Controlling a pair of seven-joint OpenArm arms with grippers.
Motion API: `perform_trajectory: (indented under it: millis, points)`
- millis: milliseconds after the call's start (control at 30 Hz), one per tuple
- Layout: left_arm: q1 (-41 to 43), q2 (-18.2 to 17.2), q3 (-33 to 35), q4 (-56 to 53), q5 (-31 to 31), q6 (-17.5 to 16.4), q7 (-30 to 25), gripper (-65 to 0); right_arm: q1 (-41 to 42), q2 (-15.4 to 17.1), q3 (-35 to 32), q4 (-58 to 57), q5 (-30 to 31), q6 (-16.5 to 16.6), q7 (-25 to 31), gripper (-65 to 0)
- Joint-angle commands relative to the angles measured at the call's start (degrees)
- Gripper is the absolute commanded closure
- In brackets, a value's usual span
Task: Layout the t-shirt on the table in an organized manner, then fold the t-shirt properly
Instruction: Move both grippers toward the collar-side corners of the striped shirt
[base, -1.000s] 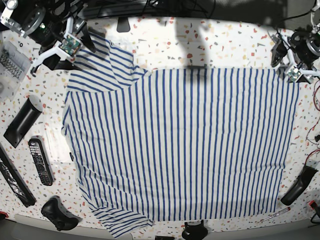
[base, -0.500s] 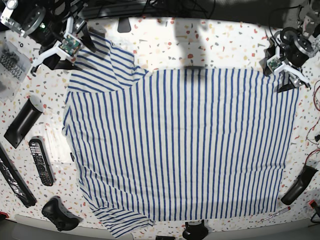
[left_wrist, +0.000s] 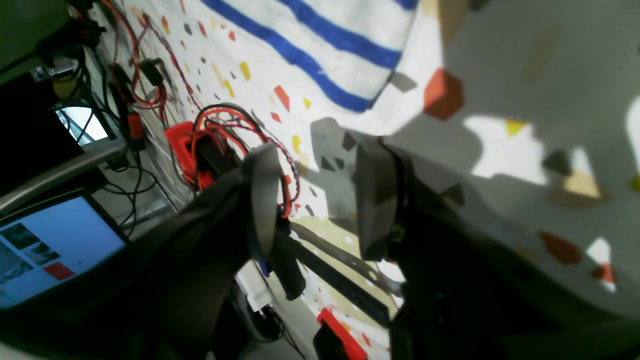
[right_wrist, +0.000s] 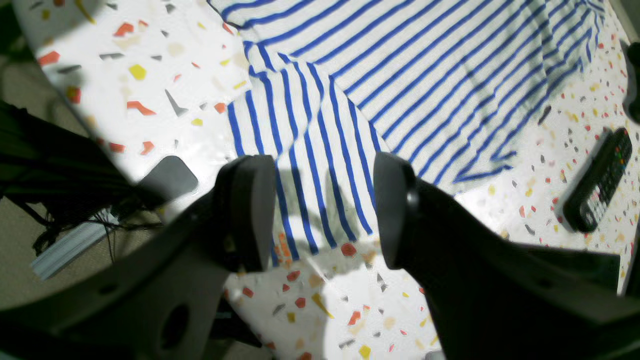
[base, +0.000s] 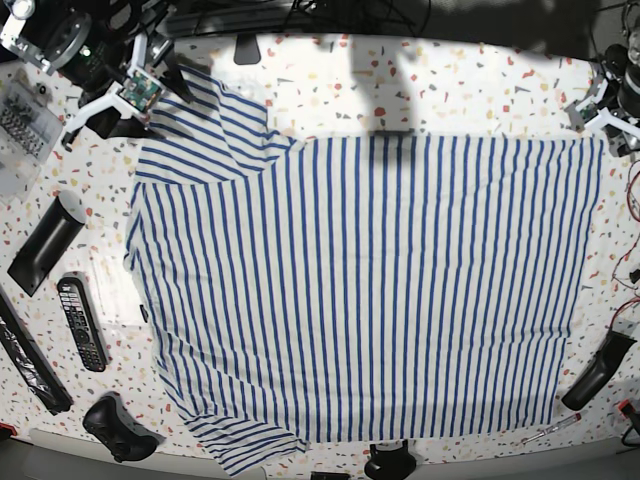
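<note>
The t-shirt (base: 360, 290), white with blue stripes, lies spread flat over most of the speckled table (base: 450, 85). One sleeve (base: 200, 120) is bunched at the far left. My right gripper (base: 125, 95) hovers beside that sleeve. In the right wrist view, the right gripper (right_wrist: 320, 210) is open above the sleeve's edge (right_wrist: 305, 165) with nothing between its fingers. My left gripper (base: 608, 112) is at the far right, just past the shirt's far right corner (base: 595, 145). In the left wrist view, the left gripper (left_wrist: 317, 200) is open and empty, and the corner (left_wrist: 350, 55) lies beyond it.
A remote (base: 82, 322), a black bar (base: 45, 245) and a game controller (base: 120, 428) lie along the left edge. A dark handle-shaped tool (base: 598, 370) and a screwdriver (base: 550, 430) are at the near right. Red cables (left_wrist: 210, 135) and a monitor (left_wrist: 45, 250) sit past the right edge.
My left gripper has drawn back from the shirt's far right corner toward the table edge, and its jaws have narrowed. That corner now lies further right. The right arm has not moved.
</note>
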Motion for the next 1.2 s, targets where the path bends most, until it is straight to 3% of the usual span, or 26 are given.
perform_trajectory:
  millis: [0, 200, 400, 500, 633, 733, 867, 1033, 1167]
  points:
    - [0.9, -0.4, 0.4, -0.1, -0.8, -3.0, -1.7, -24.7, -0.1, 0.6, 0.3, 0.9, 0.6, -0.1, 1.3, -30.8]
    - [0.9, -0.3, 0.4, -0.1, -1.1, -3.0, -7.3, -25.3, -0.1, 0.6, 0.3, 0.9, 0.6, -0.1, 1.3, -30.8]
    - [0.7, -0.3, 0.4, 0.0, -0.5, 3.0, -9.6, -30.3, -0.1, 0.6, 0.3, 0.9, 0.6, -0.1, 1.3, -30.8]
    - [0.8, -0.3, 0.4, 0.1, -0.5, 3.0, -10.3, -30.5, -0.1, 0.6, 0.3, 0.9, 0.6, -0.1, 1.3, -30.8]
    - [0.5, -0.3, 0.4, 0.1, -0.5, 3.0, -15.2, -30.5, -0.1, 0.6, 0.3, 0.9, 0.6, -0.1, 1.4, -30.8]
    - [-0.5, 0.0, 0.4, 0.1, -0.6, 3.1, -14.2, -30.4, -0.1, 0.6, 0.3, 0.9, 0.6, -0.1, 1.4, -30.8]
    - [-2.0, 1.8, 0.4, 0.1, -1.0, 3.2, -8.2, -24.7, -0.1, 0.6, 0.3, 0.9, 0.6, -0.1, 1.4, -30.8]
    - [-1.9, 1.7, 0.4, 0.1, -1.0, 3.2, -8.0, -19.5, -0.1, 0.6, 0.3, 0.9, 0.6, -0.1, 1.4, -30.8]
    - [-1.9, 1.7, 0.4, 0.1, -1.0, 3.2, -8.0, -1.3, -0.2, 0.6, 0.3, 0.9, 2.8, -0.1, 1.6, -30.8]
